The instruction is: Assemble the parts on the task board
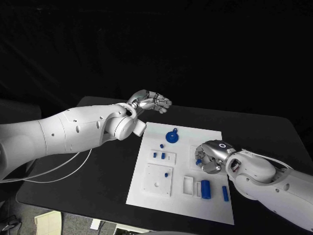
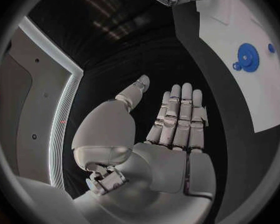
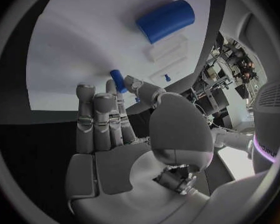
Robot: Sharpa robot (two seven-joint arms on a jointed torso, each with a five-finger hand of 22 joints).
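The white task board (image 1: pixel 191 208) lies in the middle of the black table. My right hand (image 1: pixel 210 157) hovers over the board's right side and pinches a small blue peg (image 3: pixel 117 80) between thumb and fingertip; the peg (image 1: pixel 198 161) pokes out at the hand's left. My left hand (image 1: pixel 151 102) hangs off the board past its far left corner, its fingers (image 2: pixel 180 115) straight and holding nothing. On the board lie a blue gear (image 1: pixel 172 137), four short blue pegs (image 1: pixel 159 155), a blue cylinder (image 1: pixel 206 188) and a slim blue bar (image 1: pixel 225 193).
White blocks (image 1: pixel 158 180) with holes sit on the board's left half, and a narrow white slot block (image 1: pixel 188 186) lies beside the cylinder. White cables (image 1: pixel 57 171) trail over the table's left side under my left arm. The table edge (image 1: pixel 298 142) runs close on the right.
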